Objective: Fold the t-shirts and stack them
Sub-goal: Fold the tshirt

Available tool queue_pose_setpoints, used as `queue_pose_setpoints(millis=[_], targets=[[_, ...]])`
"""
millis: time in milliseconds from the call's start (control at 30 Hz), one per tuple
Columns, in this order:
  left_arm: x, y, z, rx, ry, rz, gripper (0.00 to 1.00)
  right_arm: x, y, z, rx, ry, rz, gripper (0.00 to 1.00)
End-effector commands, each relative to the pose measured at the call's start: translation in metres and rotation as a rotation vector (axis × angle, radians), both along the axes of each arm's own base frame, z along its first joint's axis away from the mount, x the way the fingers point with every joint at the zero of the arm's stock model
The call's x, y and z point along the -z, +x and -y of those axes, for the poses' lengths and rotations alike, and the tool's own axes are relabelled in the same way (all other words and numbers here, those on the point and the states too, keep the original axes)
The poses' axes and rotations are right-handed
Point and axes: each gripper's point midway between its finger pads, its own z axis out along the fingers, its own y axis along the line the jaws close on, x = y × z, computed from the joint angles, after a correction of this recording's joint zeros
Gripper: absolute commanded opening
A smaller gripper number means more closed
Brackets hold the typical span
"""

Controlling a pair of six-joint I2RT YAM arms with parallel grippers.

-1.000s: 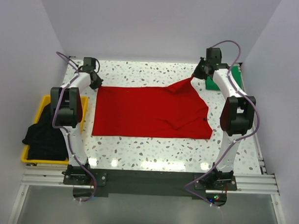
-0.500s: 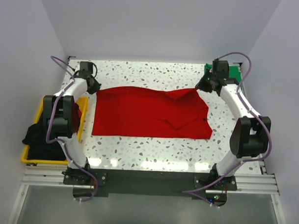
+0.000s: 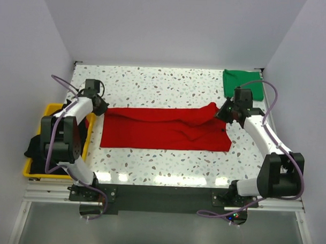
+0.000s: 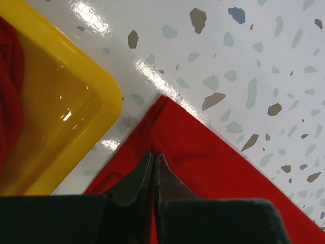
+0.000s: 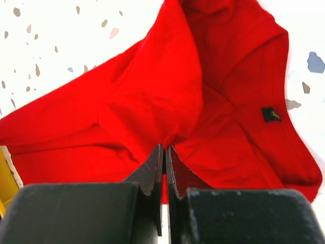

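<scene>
Light was bright and even from above, with faint shadows. Glare streaked the counter (image 4: 167,56) beyond the left gripper (image 4: 154,165) and spotted the bin (image 4: 66,114) left of it. Beyond the right gripper (image 5: 164,162) the counter washed out white. Both gripper bodies looked soft.

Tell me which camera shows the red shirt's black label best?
Right wrist view: the label is close and clear on the red shirt. Top view gives only a dark speck; left wrist view misses it.
</scene>
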Motion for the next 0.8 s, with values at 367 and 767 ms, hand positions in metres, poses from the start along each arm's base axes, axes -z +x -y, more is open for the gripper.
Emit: queue_pose_setpoints(millis=[367,767], targets=[[-0.015,-0.013,-0.014,-0.060,0.043,0.038,0.02,-0.018,-0.018,0.020,0.011,-0.016,0.023,0.00],[-0.005,-0.033,-0.013,-0.059,0.047,0.015,0.03,-0.007,-0.041,0.023,-0.006,-0.034,-0.019,0.00]])
